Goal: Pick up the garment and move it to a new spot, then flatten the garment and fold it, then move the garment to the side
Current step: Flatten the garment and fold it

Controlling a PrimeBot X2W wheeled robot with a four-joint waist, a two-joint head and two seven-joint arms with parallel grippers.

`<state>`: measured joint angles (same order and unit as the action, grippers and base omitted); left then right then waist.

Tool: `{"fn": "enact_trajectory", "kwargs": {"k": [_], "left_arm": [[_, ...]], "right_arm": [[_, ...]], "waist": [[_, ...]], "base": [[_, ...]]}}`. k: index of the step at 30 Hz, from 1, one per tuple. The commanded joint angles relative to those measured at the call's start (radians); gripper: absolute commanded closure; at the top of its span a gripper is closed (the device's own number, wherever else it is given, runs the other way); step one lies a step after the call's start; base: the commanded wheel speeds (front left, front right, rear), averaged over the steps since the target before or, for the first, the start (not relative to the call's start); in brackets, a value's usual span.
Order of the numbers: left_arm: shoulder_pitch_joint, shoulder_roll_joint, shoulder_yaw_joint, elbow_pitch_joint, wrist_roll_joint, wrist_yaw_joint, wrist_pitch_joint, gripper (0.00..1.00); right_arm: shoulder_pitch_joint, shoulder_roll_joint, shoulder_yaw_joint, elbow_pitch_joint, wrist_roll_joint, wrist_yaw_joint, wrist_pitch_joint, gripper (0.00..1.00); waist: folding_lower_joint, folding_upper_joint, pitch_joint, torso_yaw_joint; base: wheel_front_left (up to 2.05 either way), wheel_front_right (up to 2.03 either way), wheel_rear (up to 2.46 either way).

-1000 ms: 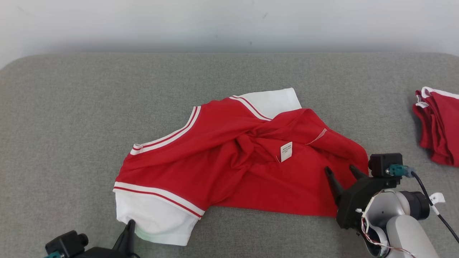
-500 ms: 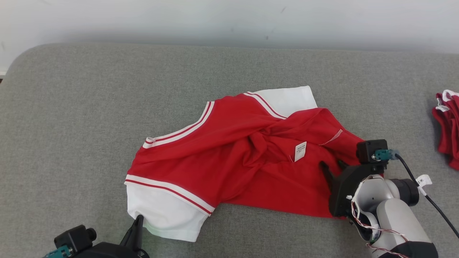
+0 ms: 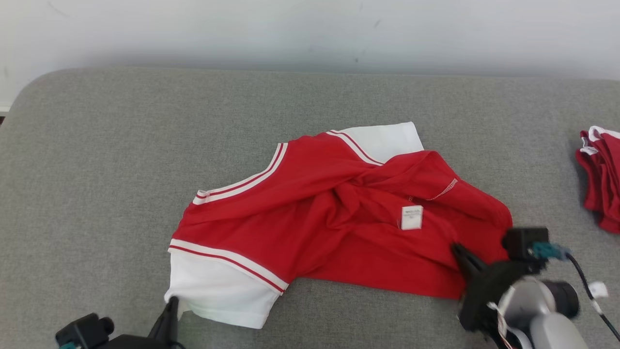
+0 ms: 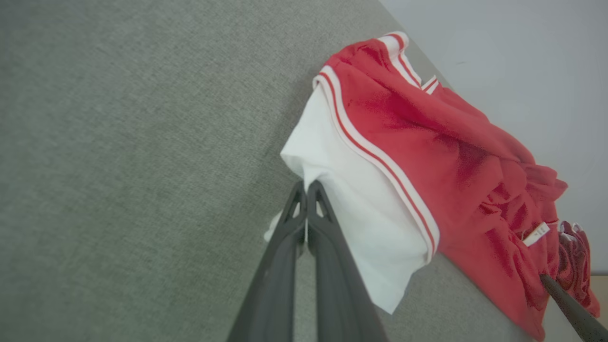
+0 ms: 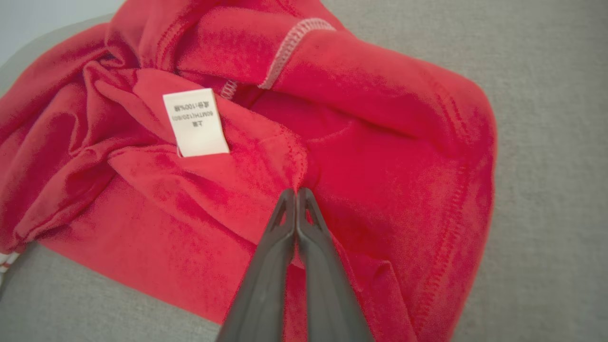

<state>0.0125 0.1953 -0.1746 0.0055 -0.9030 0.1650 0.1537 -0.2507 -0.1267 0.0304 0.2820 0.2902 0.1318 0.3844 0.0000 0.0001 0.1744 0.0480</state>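
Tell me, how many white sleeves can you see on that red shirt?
2. The near sleeve lies at the shirt's left corner, its edge pinched by the left gripper. The far sleeve sticks out behind the red cloth. No others seem hidden.

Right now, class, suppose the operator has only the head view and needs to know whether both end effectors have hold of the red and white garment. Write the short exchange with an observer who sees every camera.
Operator: Is the right end effector gripping the garment?
Observer: Yes. The right wrist view shows its fingers pressed together, with red cloth puckered at their tips, near the white label.
Operator: And the left end effector?
Observer: The left wrist view shows it shut on the edge of the white sleeve.
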Motion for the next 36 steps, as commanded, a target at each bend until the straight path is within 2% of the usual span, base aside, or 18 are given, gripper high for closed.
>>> {"fn": "enact_trajectory", "kwargs": {"k": [1,8,12,16,17,18,22,23,24,27,30,33,36], "left_arm": [[0.024,0.009,0.017,-0.007,-0.005,0.007,-0.010,1.00],[0.056,0.028,0.061,-0.040,-0.023,0.018,-0.020,1.00],[0.057,0.032,0.065,-0.050,-0.024,0.025,-0.017,1.00],[0.050,0.033,0.057,-0.055,-0.020,0.026,-0.010,1.00],[0.049,0.033,0.055,-0.055,-0.019,0.027,-0.008,1.00],[0.047,0.033,0.052,-0.055,-0.019,0.025,-0.007,1.00],[0.044,0.029,0.046,-0.047,-0.017,0.027,-0.006,1.00],[0.047,0.029,0.043,-0.045,-0.016,0.026,-0.006,0.71],[0.052,0.029,0.042,-0.042,-0.016,0.029,-0.005,0.00],[0.084,0.061,0.038,-0.036,0.001,0.044,0.018,0.00],[0.088,0.077,0.035,-0.033,0.014,0.039,0.013,0.00],[0.081,0.098,0.017,-0.011,0.038,0.030,0.022,0.00],[0.049,0.145,-0.020,0.030,0.111,0.037,0.029,0.00]], "right_arm": [[0.069,-0.004,-0.027,-0.060,0.014,-0.002,0.016,1.00],[0.329,0.033,-0.079,-0.285,0.001,-0.002,0.144,1.00],[0.403,0.044,-0.060,-0.332,0.006,-0.002,0.223,1.00],[0.423,0.049,-0.066,-0.357,-0.006,-0.002,0.256,1.00],[0.425,0.050,-0.070,-0.360,-0.008,-0.002,0.259,0.91],[0.427,0.053,-0.081,-0.360,-0.007,-0.002,0.262,0.00],[0.433,0.059,-0.087,-0.379,0.006,-0.002,0.283,0.00],[0.437,0.059,-0.092,-0.389,0.013,-0.002,0.289,0.00],[0.441,0.058,-0.099,-0.403,0.018,-0.002,0.296,0.00],[0.455,0.046,-0.169,-0.493,0.008,-0.002,0.313,0.00],[0.451,0.046,-0.205,-0.521,-0.010,-0.002,0.299,0.00],[0.441,0.051,-0.208,-0.531,-0.019,-0.002,0.291,0.00],[0.432,0.054,-0.181,-0.527,-0.012,-0.002,0.285,0.00]], "waist": [[0.0000,-0.0001,-0.003,0.003],[0.0000,-0.0001,0.016,-0.017],[0.0000,-0.0001,0.022,-0.029],[0.0000,-0.0001,0.022,-0.034],[0.0000,-0.0001,0.022,-0.033],[0.0000,-0.0001,0.021,-0.032],[0.0000,-0.0001,0.016,-0.024],[0.0000,-0.0001,0.013,-0.021],[0.0000,-0.0001,0.010,-0.018],[0.0000,-0.0001,-0.010,-0.005],[0.0000,-0.0001,-0.017,-0.001],[0.0000,-0.0001,-0.022,-0.002],[0.0000,-0.0001,-0.024,-0.003]], "base": [[0.00,0.00,0.00],[0.00,0.00,0.00],[0.00,0.00,0.00],[0.00,0.00,0.00],[0.00,0.00,0.00],[0.00,0.00,0.00],[0.00,0.00,0.00],[0.00,0.00,0.00],[0.00,0.00,0.00],[0.00,0.00,0.00],[0.00,0.00,0.00],[0.00,0.00,0.00],[0.00,0.00,0.00]]}}
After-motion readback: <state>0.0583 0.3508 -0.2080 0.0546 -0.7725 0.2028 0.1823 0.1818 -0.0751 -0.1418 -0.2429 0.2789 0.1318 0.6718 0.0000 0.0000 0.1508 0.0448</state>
